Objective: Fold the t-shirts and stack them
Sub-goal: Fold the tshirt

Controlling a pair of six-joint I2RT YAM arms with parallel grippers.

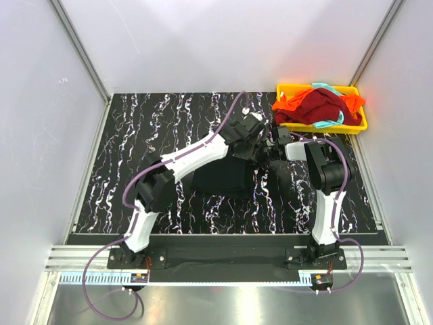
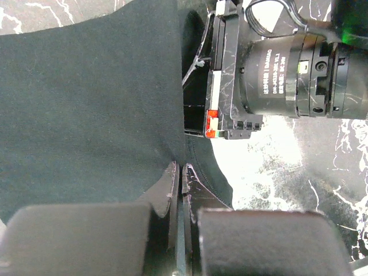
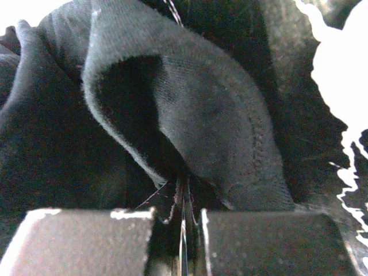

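The black t-shirt (image 1: 220, 177) lies in a dark, partly gathered block on the middle of the bench (image 1: 135, 156), between the two arms and just short of their wrists. Its far right edge is lifted where both claws meet it.

The left claw (image 2: 179, 172) has its fingers pressed together, with the shirt's edge running straight down into the tips, so it reads as pinching a thin bite of black cloth. The right claw (image 3: 183, 190) is likewise closed on the shirt: a hemmed fold stands up out of its tips and curls over. From above the two claws sit very near each other over that same edge.

Well apart, at the far right corner, the yellow tray (image 1: 289, 88) holds the dark red t-shirt (image 1: 321, 105) heaped over the orange t-shirt (image 1: 287, 105), with a strip of the teal t-shirt (image 1: 326, 124) showing at its near side. None of those looks folded yet.

Risks, as I judge them:
- Both bites are shallow. A quick pull could slip the cloth free and drop the fold.
- Either claw may hold one layer only, so the layer beneath would stay behind and the fold would open up.
- The wrists are crowded. Moving without first parting them could knock them together.
- Uneven travel would skew the fold or drag the whole shirt across the bench.
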